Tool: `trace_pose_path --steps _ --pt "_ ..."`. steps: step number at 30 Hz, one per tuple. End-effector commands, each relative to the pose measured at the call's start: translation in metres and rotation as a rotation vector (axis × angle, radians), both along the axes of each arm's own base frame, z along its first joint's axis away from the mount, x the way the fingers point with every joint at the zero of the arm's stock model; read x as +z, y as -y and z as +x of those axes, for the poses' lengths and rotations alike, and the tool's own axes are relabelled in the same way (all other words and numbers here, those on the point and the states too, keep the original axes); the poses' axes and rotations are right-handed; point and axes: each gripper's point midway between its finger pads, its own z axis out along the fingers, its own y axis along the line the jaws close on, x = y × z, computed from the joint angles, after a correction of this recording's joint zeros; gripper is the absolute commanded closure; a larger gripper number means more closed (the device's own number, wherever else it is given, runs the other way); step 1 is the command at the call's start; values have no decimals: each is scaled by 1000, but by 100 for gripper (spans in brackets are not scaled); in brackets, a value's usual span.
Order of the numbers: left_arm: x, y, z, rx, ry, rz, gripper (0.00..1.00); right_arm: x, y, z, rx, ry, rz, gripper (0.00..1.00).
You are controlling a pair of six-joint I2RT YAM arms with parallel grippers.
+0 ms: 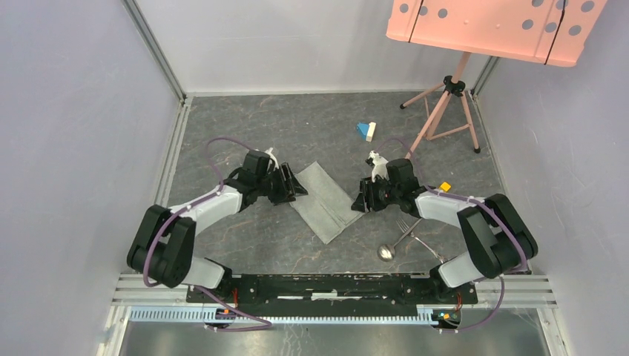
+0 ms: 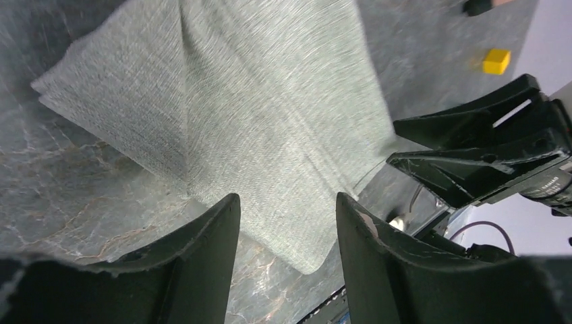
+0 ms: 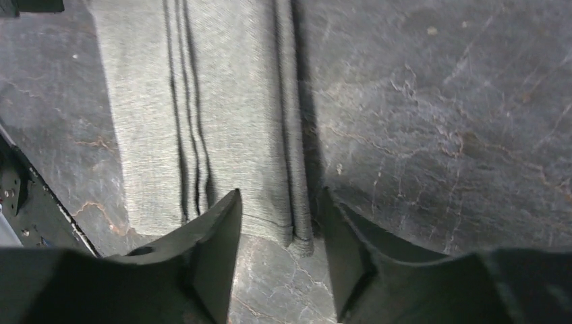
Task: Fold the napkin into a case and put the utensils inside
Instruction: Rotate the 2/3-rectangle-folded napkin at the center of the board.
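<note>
The light grey napkin (image 1: 324, 202) lies folded into a broad rectangle, set diagonally on the table between my two arms. My left gripper (image 1: 295, 187) hovers at its upper left edge, open and empty; in the left wrist view the napkin (image 2: 270, 115) spreads out beyond the gripper (image 2: 287, 197). My right gripper (image 1: 358, 200) is at the napkin's right side, also open. In the right wrist view the napkin's (image 3: 216, 115) stacked fold edges run up from between the gripper's (image 3: 280, 192) jaws, which do not pinch them. The fork (image 1: 404, 226) and spoon (image 1: 386, 252) lie near the right arm.
Small blue and white blocks (image 1: 366, 131) sit at the back of the table. A small yellow block (image 1: 445, 186) lies by the right arm. A tripod stand (image 1: 445, 104) holding a pink board (image 1: 493, 26) stands at the back right. Walls close in both sides.
</note>
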Motion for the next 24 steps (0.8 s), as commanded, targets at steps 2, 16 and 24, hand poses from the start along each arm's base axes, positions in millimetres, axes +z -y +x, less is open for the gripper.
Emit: trace_pose_path --steps 2,16,24 --pt "-22 9 9 53 -58 0 40 -6 -1 8 6 20 -13 60" --pt "-66 37 46 -74 -72 211 44 1 -54 -87 23 -48 222 81" --pt "-9 -9 14 -54 75 348 34 14 -22 -66 -49 103 37 36"
